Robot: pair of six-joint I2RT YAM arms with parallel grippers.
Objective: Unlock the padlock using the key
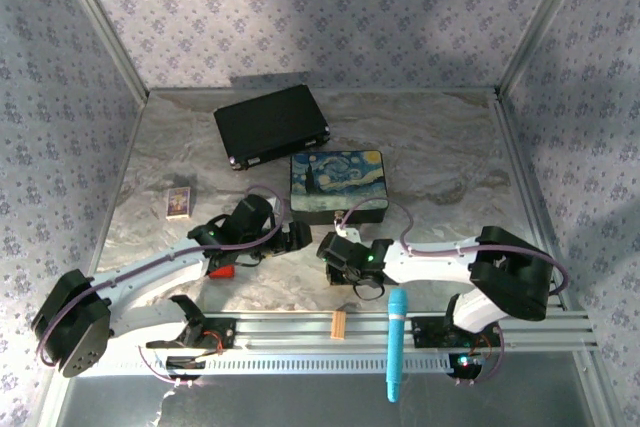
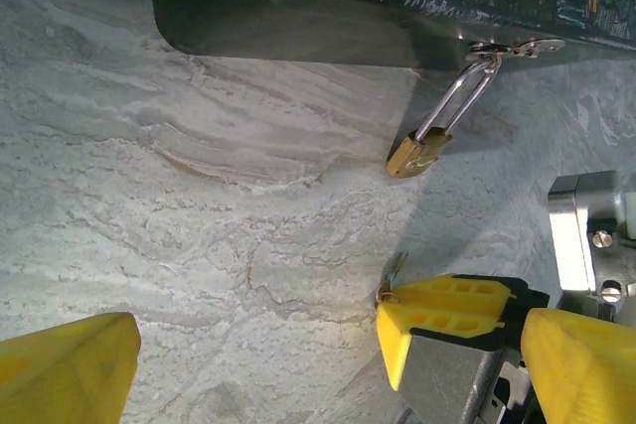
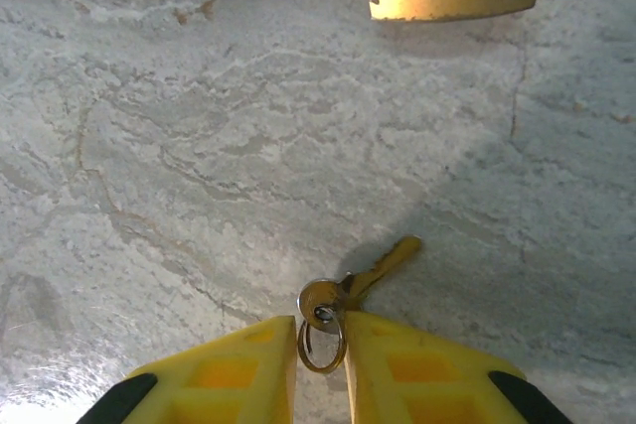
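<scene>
the marbled surface [image 1: 440, 157] spreads under and ahead of both sets of fingers. the black case [image 1: 272, 125] lies far beyond them, and the painted box [image 1: 337, 185] sits just ahead of them, nearer than the case. a blue tool [image 1: 397, 342] lies behind the right fingers [image 3: 229, 374], on the rail by the arm bases. the left fingers [image 2: 70, 369] stand wide apart and hold nothing. ahead of them, toward their right side, the padlock [image 2: 417, 154] hangs by its shackle from the box's hasp, its brass body down on the surface. the right fingers are drawn nearly together, closing on the ring of the key [image 3: 378, 267]. the blade points ahead and to the right of their tips. the padlock lies straight ahead of them, apart from the key.
</scene>
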